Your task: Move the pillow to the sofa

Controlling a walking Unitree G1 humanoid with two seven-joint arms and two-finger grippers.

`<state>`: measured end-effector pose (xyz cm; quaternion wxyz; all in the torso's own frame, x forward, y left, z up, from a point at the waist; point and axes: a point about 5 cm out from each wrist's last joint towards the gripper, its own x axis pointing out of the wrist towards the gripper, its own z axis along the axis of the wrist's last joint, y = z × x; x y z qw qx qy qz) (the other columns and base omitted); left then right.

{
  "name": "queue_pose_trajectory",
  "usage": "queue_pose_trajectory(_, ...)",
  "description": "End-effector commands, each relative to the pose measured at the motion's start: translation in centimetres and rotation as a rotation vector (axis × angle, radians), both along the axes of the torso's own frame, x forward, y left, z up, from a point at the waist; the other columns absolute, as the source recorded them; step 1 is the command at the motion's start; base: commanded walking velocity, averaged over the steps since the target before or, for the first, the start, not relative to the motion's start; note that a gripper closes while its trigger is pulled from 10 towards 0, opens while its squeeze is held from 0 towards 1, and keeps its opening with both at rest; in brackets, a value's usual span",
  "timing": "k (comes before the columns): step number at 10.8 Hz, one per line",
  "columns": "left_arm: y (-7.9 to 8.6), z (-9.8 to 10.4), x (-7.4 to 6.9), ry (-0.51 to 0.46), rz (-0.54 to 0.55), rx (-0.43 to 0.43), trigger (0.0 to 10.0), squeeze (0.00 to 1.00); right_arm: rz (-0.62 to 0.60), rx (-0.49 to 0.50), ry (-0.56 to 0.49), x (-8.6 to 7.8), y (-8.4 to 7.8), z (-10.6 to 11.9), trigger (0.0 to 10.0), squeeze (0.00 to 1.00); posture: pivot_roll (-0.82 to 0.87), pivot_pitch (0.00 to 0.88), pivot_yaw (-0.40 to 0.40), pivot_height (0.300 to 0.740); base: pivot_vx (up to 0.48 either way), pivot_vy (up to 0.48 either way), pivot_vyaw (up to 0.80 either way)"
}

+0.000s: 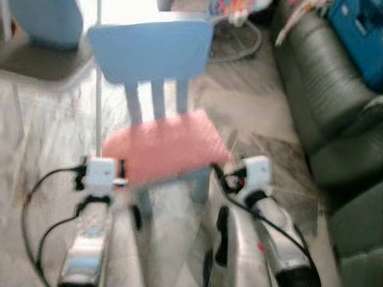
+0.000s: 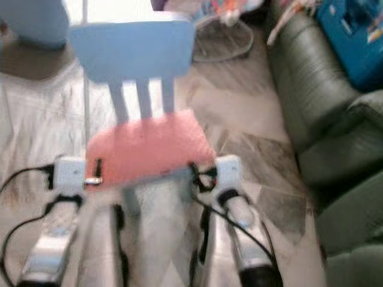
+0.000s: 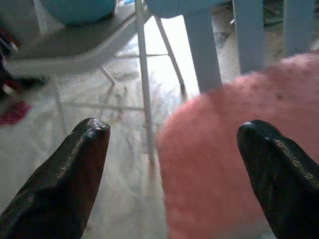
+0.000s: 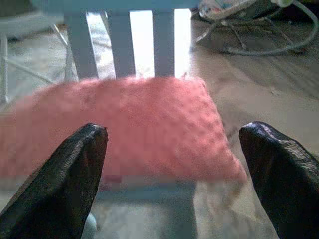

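Note:
A pink, fuzzy pillow lies flat on the seat of a small light-blue chair straight ahead of me. My left gripper is open at the pillow's left front corner, and the pillow lies partly between its fingers. My right gripper is open just short of the pillow's right front corner, with the pillow ahead of its fingers. The dark green sofa runs along the right side.
A blue object and other items lie at the sofa's far end. A baby bouncer with a curved tube frame sits on the floor behind the chair. A grey chair with thin white legs stands at the left. The floor is marbled tile.

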<state>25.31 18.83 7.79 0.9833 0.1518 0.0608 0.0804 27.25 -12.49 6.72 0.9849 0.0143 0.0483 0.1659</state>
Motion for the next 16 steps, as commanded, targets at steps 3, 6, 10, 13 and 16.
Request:
queue_pose_trajectory(3, -0.8, -0.1, 0.0, 0.007, -0.021, -0.016, 10.0, 0.00, -0.008, -0.007, 0.012, -0.1, -0.8, -0.2, 10.0, 0.00, 0.04, 0.155, -0.081, 0.535, 0.185, 0.000, 0.00)
queue_pose_trajectory(6, -0.8, -0.3, -0.1, 0.015, -0.009, -0.020, 10.0, 0.00, 0.014, -0.002, 0.014, -0.1, -0.5, -0.1, 10.0, 0.00, 0.04, 0.158, -0.082, 0.535, 0.000, 0.000, 0.41)
queue_pose_trajectory(10, -0.4, -1.4, -0.9, 0.102, 0.018, -0.002, 10.0, 0.00, 0.057, 0.000, 0.055, -0.7, -0.2, -0.5, 10.0, 0.00, 0.04, 0.196, -0.090, 0.535, 0.000, 0.000, 0.00)
queue_pose_trajectory(13, 0.9, -2.0, -2.1, 0.186, 0.061, -0.085, 10.0, 0.72, 0.094, 0.003, 0.155, -0.9, 0.1, -0.7, 10.0, 1.00, 0.04, 0.298, -0.108, 0.535, 0.000, 0.000, 0.00)
queue_pose_trajectory(16, 2.8, -1.9, -1.9, 0.234, 0.120, -0.086, 10.0, 1.00, 0.084, -0.028, 0.190, 0.0, -0.1, -0.3, 10.0, 1.00, 0.03, 0.374, -0.116, 0.535, 0.000, 0.000, 0.00)
